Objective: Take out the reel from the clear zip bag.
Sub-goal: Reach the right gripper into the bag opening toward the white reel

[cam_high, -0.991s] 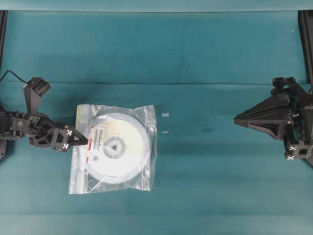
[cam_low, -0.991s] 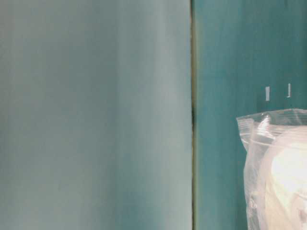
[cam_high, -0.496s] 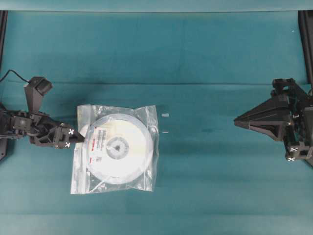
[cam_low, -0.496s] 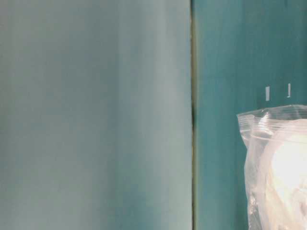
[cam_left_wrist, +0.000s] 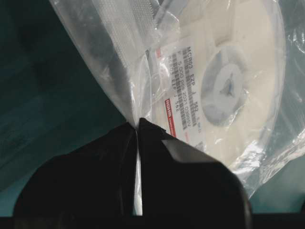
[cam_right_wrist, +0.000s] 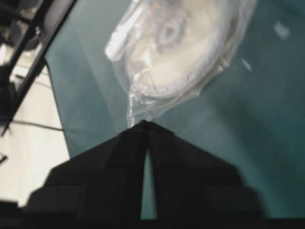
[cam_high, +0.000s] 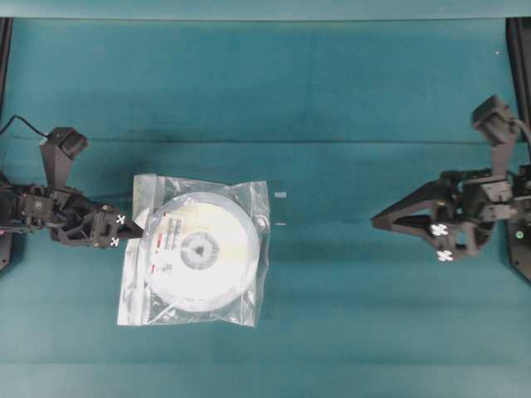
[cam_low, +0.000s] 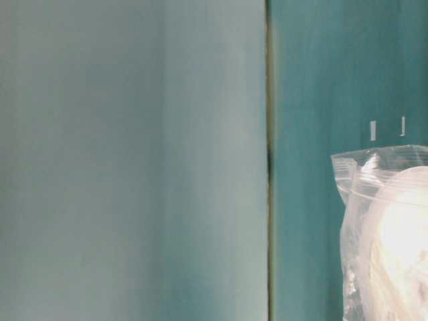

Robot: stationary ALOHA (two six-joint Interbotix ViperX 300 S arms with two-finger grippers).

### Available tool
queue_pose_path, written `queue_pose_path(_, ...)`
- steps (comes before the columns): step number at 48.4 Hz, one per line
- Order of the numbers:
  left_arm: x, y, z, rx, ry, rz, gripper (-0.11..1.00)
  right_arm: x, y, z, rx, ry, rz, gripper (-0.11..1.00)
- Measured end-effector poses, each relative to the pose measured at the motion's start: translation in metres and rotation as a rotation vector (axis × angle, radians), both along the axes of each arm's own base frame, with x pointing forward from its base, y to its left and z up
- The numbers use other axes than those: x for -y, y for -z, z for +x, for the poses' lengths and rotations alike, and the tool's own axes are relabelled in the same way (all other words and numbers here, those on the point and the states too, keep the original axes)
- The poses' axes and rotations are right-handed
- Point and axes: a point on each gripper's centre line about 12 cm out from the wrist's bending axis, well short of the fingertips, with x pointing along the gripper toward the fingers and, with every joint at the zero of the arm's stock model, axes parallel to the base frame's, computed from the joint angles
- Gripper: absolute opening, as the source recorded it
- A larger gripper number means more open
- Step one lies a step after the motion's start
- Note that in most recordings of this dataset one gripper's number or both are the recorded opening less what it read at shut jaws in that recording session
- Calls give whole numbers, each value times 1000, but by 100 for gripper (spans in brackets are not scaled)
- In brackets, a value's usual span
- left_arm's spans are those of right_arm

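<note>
The clear zip bag lies flat on the teal table, left of centre, with the reel inside it, white with a grey hub and a red-marked label. My left gripper is shut on the bag's left edge, near its zip strip. In the left wrist view the film of the bag is pinched between the fingertips of the left gripper, and the reel sits just beyond. My right gripper hovers far to the right, pointing at the bag; its tips meet, holding nothing.
Two small white marks sit on the cloth just right of the bag. A seam crosses the table. The table-level view shows only the bag's corner. The table's edge and black frame show in the right wrist view.
The left gripper has shut on the bag's left edge, shifting the bag slightly. The right arm has swung in leftward, towards the bag.
</note>
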Motion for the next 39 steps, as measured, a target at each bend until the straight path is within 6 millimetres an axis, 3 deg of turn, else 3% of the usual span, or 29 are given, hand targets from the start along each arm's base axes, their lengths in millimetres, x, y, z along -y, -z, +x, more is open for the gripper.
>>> queue_pose_path(9, 0, -1, 1, 3, 0, 0, 2, -6, 20, 32, -86, 41, 82, 82)
queue_pose_path(13, 0, -1, 2, 6, 0, 0, 2, -8, 27, 49, -108, 46, 88, 94)
queue_pose_path(27, 0, -3, 3, 12, -2, 0, 2, -12, 53, 94, -179, 56, 87, 90)
queue_pose_path(39, 0, -5, 3, 20, -2, 1, 2, -12, 78, 106, -229, 86, 101, 90)
